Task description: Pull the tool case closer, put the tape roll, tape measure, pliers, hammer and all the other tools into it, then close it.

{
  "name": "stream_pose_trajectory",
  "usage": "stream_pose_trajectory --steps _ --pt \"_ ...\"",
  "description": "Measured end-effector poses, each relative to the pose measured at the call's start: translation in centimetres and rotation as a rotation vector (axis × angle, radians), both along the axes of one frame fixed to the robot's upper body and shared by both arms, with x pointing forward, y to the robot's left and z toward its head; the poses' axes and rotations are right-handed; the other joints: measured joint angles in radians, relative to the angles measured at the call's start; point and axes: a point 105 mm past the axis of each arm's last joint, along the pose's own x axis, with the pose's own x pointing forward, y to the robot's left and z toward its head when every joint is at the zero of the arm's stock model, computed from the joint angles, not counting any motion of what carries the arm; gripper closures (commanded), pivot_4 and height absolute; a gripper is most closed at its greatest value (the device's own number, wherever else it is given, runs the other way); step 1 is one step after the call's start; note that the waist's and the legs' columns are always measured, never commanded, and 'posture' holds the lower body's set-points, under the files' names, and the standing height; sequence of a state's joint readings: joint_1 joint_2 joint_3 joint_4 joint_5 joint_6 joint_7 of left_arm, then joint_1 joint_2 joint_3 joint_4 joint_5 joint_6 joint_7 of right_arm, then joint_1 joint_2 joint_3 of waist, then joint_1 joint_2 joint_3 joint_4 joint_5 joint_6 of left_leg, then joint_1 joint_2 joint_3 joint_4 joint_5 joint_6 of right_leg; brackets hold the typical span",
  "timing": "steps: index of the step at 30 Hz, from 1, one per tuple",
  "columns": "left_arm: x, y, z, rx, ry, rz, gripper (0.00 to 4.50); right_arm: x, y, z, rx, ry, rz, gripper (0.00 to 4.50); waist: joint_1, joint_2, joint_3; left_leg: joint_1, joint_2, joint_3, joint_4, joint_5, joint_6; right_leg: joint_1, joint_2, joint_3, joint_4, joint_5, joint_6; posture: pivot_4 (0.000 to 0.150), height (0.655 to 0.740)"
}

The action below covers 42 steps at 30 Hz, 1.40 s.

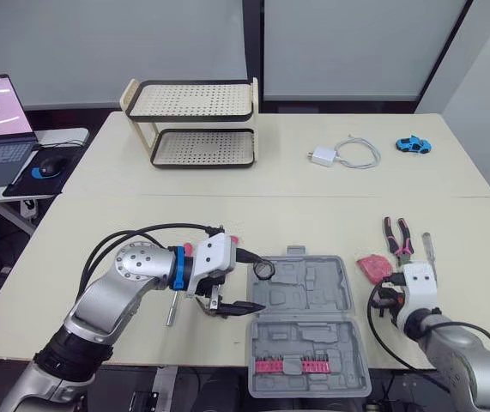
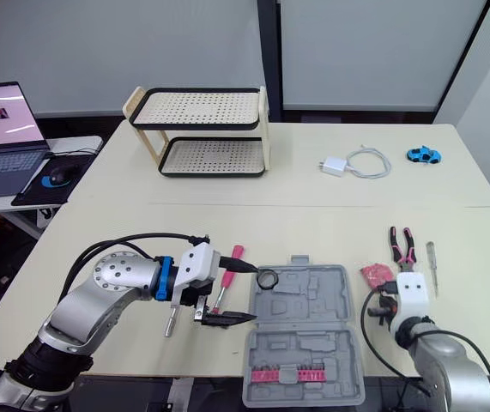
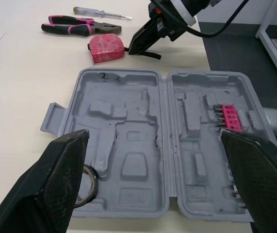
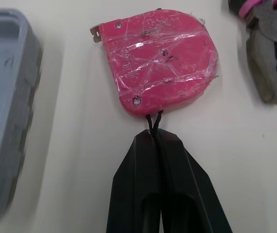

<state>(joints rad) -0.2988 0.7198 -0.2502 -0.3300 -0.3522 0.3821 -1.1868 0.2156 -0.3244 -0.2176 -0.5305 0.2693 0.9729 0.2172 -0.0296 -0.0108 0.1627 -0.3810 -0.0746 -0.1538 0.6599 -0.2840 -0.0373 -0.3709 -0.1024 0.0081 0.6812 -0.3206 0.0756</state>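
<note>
Tool case point(image 1: 309, 322) lies open at the near edge of the tabletop point(image 1: 142, 223), tape roll point(image 1: 263, 269) in its corner below the wide-spread left end effector point(image 1: 257, 281), while the right end effector point(image 4: 153, 137) pinches the cord of the tape measure point(image 4: 160, 60), presumably to lift it.

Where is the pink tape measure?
The tape measure lies on the robot's right, between the tool case and the pliers, by the right hand.
</note>
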Motion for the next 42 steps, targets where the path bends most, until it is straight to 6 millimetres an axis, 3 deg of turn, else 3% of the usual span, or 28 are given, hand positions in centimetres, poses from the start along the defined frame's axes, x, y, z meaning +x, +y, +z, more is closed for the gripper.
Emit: stream_pose_trajectory --steps 9,15,24,30,42 --pt "-1.7 -0.1 0.0 0.004 0.025 -0.078 0.0 -4.9 -1.9 -0.5 -0.015 0.101 -0.028 4.47 0.001 0.0 0.0 0.0 0.0 0.0 0.0 0.0 0.0 0.001 0.0 0.0 0.0 0.0 0.0 0.15 0.74" --pt "-1.9 -0.4 0.5 0.001 0.033 -0.098 0.0 -7.4 -1.7 -0.7 -0.007 0.158 0.005 4.47 0.001 0.0 0.0 0.0 0.0 0.0 0.0 0.0 0.0 0.001 0.001 0.0 0.0 0.0 0.0 0.15 0.74" --pt "-2.7 -1.0 0.8 -0.002 0.061 -0.13 0.0 -9.5 0.0 -0.9 0.017 0.235 0.104 4.47 0.002 0.001 -0.001 0.0 0.0 0.0 0.0 0.0 0.0 0.001 0.001 0.0 0.0 0.0 0.0 0.15 0.74" --pt "-2.9 -1.3 0.9 -0.004 0.058 -0.132 0.0 -10.8 0.1 -1.0 0.009 0.285 0.141 4.47 0.003 0.001 -0.001 0.0 0.001 0.0 0.0 0.0 0.0 0.001 0.001 0.0 0.0 0.0 0.0 0.15 0.74" --pt "-2.9 -1.4 0.9 -0.005 0.057 -0.13 0.0 -10.6 0.0 -0.9 0.02 0.276 0.133 4.47 0.003 0.001 -0.001 0.0 0.001 0.0 0.0 0.0 0.0 0.001 0.001 0.0 0.0 0.0 0.0 0.15 0.74"
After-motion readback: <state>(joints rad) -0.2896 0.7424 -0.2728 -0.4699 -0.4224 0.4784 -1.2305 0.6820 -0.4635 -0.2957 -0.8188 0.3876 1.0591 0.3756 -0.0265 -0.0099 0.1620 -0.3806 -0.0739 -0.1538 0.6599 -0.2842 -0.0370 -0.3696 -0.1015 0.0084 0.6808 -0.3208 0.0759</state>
